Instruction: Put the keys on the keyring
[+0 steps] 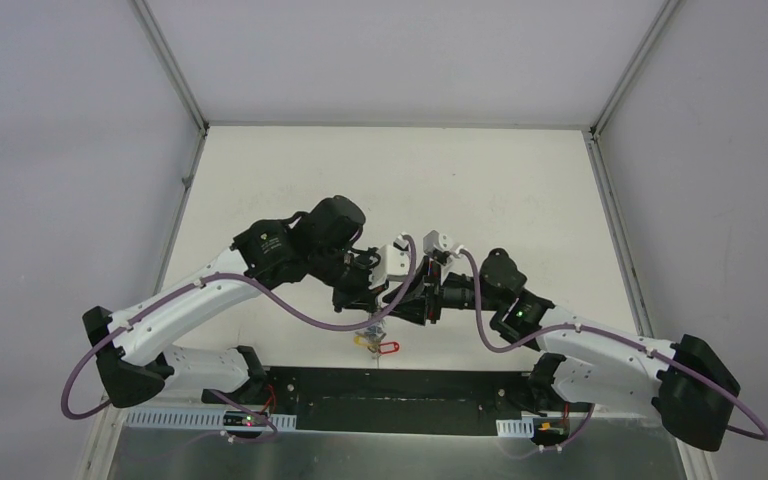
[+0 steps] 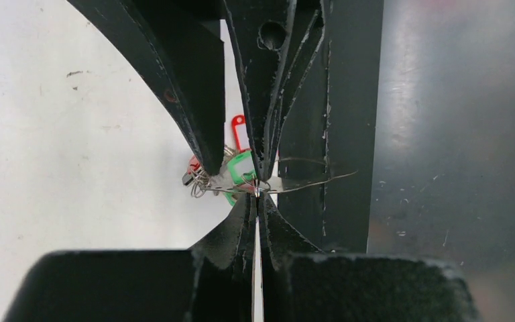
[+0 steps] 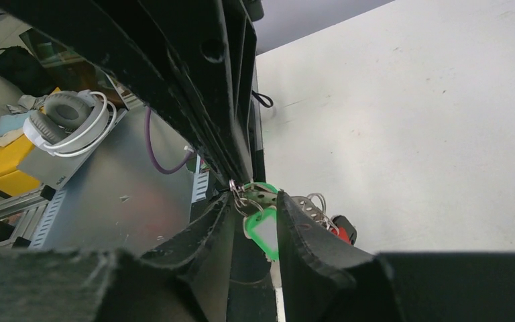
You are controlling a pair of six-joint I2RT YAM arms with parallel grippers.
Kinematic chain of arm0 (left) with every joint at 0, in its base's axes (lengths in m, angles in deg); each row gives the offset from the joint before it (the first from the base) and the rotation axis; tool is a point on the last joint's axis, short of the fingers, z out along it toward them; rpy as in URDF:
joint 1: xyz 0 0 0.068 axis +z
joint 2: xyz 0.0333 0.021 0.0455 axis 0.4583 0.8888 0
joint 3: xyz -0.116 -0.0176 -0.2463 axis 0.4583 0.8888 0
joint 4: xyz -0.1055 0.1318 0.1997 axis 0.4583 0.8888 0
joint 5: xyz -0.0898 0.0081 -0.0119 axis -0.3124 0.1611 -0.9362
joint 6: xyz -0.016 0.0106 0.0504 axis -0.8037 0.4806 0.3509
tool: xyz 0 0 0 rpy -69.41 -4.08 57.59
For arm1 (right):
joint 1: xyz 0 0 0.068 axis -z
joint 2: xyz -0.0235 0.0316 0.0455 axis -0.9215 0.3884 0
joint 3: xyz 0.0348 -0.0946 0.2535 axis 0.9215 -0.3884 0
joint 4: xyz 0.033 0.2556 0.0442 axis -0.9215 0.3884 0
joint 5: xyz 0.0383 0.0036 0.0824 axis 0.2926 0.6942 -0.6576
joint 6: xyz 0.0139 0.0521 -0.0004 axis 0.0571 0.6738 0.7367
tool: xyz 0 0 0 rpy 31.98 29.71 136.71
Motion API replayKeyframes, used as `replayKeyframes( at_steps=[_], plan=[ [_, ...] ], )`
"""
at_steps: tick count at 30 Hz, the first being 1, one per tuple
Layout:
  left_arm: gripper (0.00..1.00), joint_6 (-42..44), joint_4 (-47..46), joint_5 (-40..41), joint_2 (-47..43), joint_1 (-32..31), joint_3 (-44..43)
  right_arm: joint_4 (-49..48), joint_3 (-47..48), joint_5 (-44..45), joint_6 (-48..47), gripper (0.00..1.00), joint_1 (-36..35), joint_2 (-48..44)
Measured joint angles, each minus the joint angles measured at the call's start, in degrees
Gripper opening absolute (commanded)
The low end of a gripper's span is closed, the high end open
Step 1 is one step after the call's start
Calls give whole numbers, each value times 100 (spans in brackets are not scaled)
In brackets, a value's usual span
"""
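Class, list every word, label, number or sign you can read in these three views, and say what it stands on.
No text reads clearly in any view.
The yellow mark on the left arm: too small to read.
The green tag: white insert, no writing visible.

No legible text or markings.

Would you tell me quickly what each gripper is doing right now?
Left gripper: shut on the keyring wire.
Right gripper: open, jaws apart with the green-tagged key between them, not clearly gripped.
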Motion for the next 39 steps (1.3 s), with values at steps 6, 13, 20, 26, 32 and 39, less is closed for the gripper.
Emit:
replayKeyframes(
  at_steps=[6, 13, 20, 26, 32, 39],
  plan=[
    [0, 26, 214, 214, 197, -94, -70, -332, 2, -177, 144, 23, 0, 254],
    [0, 24, 254, 267, 227, -96, -151, -533, 26, -313, 225, 23, -4, 409],
    [0, 17, 254, 280, 227, -105, -151, -632, 33, -446, 273, 0, -11, 525],
    [7, 0, 258, 302, 219, -127, -151, -675, 35, -544, 271, 0, -11, 557],
    [31, -85, 37, 415, -66, -127, 13, -614, 35, -538, 251, 0, -11, 557],
    [34, -114, -649, 625, -1309, -129, 1084, -496, 35, -529, 184, 0, -13, 428]
  ],
)
